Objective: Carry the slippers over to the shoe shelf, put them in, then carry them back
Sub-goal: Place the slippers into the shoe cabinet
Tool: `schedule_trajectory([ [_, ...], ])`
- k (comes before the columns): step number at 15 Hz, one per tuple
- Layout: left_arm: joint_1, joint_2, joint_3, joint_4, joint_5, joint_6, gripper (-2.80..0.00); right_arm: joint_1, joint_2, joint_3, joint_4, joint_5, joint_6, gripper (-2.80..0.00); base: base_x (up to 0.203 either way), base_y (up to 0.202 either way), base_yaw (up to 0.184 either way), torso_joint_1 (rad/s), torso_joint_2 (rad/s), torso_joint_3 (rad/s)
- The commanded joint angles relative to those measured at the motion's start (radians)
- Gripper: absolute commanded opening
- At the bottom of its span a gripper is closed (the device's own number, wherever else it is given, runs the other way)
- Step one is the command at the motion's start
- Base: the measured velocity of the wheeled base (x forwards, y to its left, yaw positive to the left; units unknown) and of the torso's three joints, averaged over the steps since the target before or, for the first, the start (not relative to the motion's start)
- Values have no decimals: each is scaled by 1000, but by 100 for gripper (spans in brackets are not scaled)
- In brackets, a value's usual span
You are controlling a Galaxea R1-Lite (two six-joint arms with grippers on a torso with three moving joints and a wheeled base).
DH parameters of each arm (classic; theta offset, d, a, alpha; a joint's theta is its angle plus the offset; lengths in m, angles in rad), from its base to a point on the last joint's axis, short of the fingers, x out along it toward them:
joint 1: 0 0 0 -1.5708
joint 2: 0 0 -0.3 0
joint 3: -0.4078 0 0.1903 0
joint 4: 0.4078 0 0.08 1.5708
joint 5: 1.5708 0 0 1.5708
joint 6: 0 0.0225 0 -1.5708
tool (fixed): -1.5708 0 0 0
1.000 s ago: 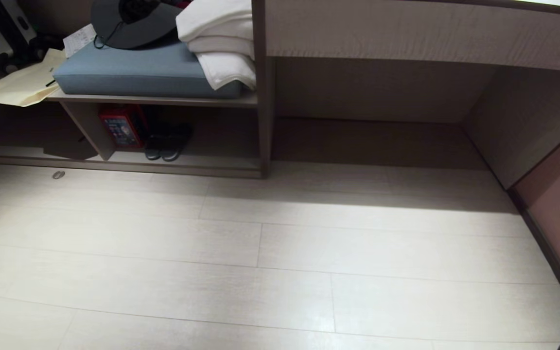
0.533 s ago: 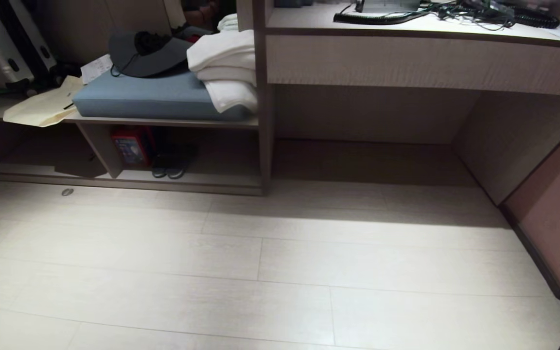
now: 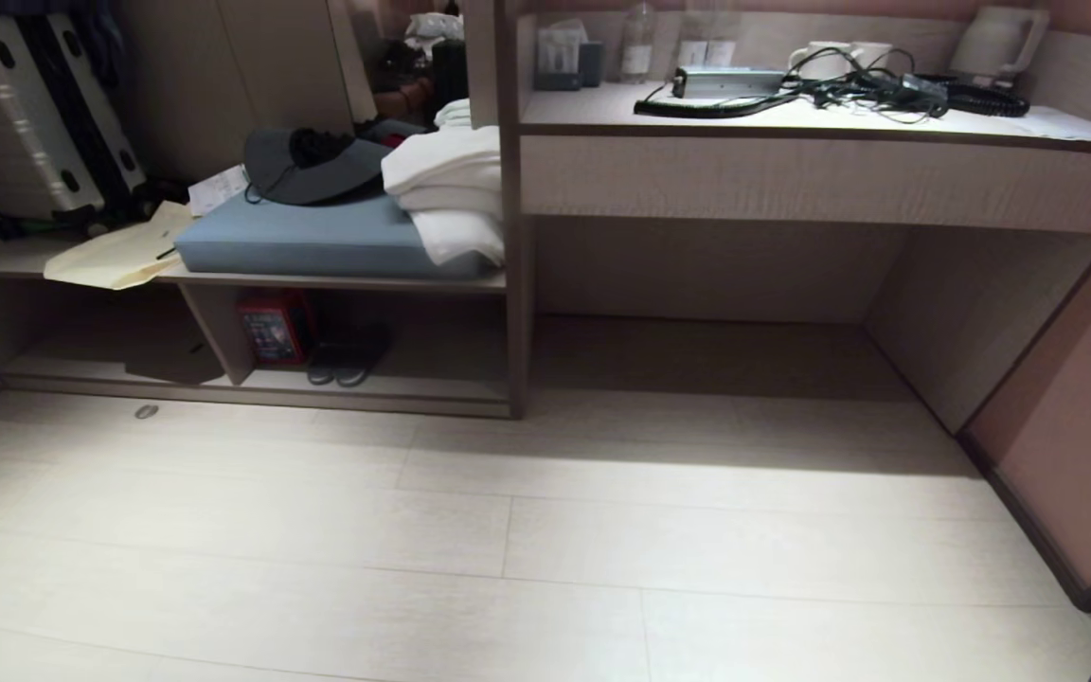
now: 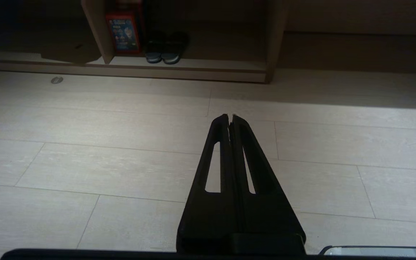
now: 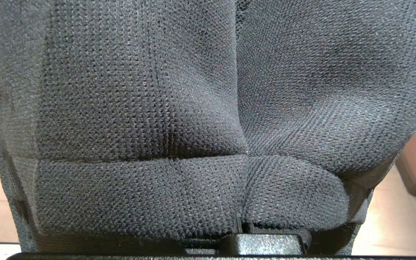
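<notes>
The built-in beige wood shoe shelf (image 3: pixel 432 386), a low wide cubby with a pale base board and upright dividers, stands at the far side of the pale plank floor (image 3: pixel 602 530), well apart from the robot.

The soft grey-blue ribbed-fabric slippers (image 5: pixel 193 108) are not in it. They fill the right wrist view, hanging close against that camera. The right gripper is judged closed tight on them, pinching thin fabric so that both travel as one bundle; its fingers are hidden behind the cloth.

The left gripper (image 4: pixel 230 117) hangs over bare floor with jaws pressed together, holding nothing. It is evidently parked, as one arm suffices.

A darker pair of slides (image 4: pixel 163 54) already lies in the cubby beside a red box (image 4: pixel 123 32). The open space alongside them is judged the likely placement spot.
</notes>
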Motion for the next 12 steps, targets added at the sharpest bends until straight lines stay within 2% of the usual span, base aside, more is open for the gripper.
schedule_trajectory([
  [1,1,1,2,0,1,-1,-280,0,0,0,0,2,-2,-280,0,0,0,6,-1,198],
  [7,1,1,2,0,0,4,-280,0,-2,2,0,-6,17,-280,0,0,0,2,3,193],
  [12,1,1,0,0,0,4,-280,0,-1,2,-1,-7,17,-280,0,0,0,3,3,36],
])
